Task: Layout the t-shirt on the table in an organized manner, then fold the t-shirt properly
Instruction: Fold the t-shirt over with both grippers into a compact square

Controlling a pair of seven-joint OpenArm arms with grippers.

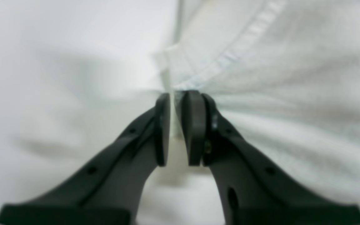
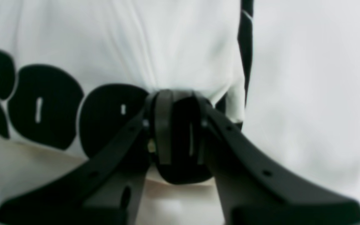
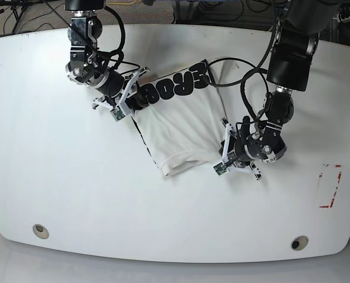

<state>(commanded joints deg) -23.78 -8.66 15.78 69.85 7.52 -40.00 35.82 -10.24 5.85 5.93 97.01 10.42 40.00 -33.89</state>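
The white t-shirt [image 3: 181, 124] lies rumpled at the middle of the table [image 3: 57, 177], black lettering toward the far edge. The right gripper [image 2: 175, 125] is clamped on the printed edge, its fingers nearly together. The left gripper [image 1: 175, 125] pinches a thin fold of cloth beside a stitched hem [image 1: 227, 59].

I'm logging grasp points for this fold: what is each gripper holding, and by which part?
Both hold the t-shirt. The left gripper pinches a stitched hem edge; the right gripper is shut on the printed cloth at the black lettering, near an edge.
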